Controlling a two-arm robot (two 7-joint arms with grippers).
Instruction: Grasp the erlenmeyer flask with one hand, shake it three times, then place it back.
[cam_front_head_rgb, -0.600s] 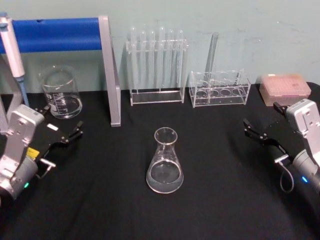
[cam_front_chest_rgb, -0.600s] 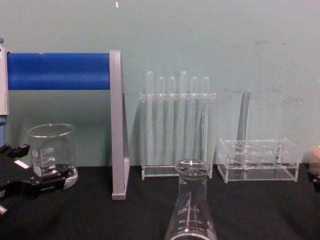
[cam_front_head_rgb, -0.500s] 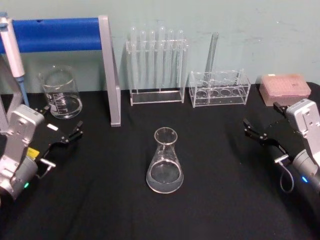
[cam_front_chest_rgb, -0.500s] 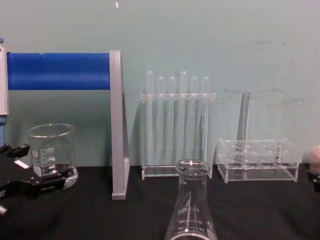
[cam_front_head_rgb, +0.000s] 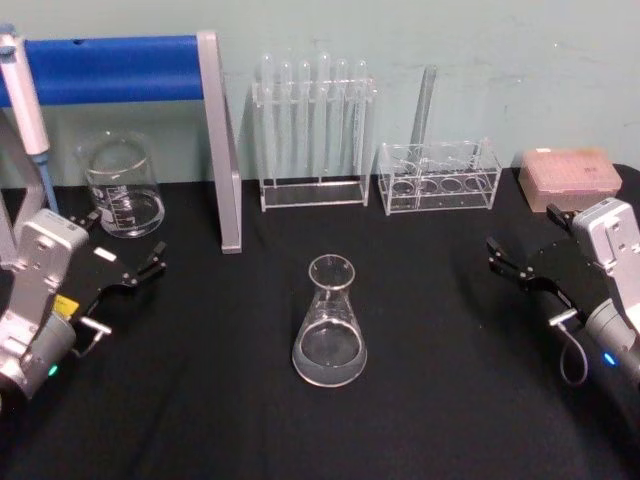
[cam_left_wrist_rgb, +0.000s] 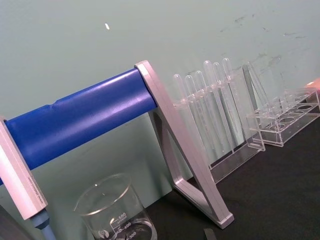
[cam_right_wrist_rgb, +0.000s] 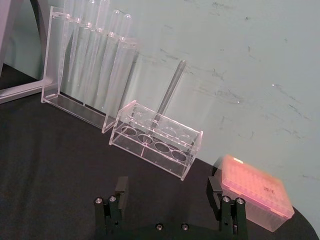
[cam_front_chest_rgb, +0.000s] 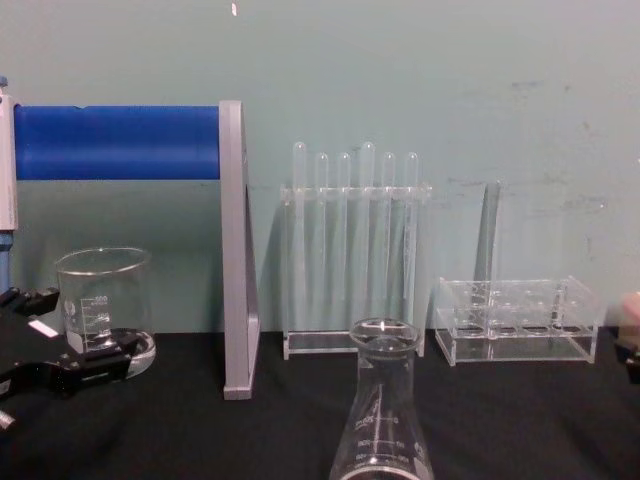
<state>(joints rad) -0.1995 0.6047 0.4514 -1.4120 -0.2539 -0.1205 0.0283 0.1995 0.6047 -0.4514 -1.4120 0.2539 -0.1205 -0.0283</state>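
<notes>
The flask (cam_front_head_rgb: 329, 325) stood mid-table (cam_front_head_rgb: 450, 400), well apart from both. The left gripper (cam_front_head_rgb: 123, 238) and the right gripper (cam_front_head_rgb: 525, 236) sat wide open and empty near the side edges.

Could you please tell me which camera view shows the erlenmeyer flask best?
The head view: the erlenmeyer flask stands whole and upright on the black table, visible from rim to base. The chest view shows the flask side-on, its base cut by the bottom edge. The wrist views face the racks at the back wall.

Clear erlenmeyer flask (cam_front_head_rgb: 329, 330) with white marks on black table (cam_front_head_rgb: 450, 400), blue bar (cam_front_head_rgb: 110, 68), pink box (cam_front_head_rgb: 570, 175).
</notes>
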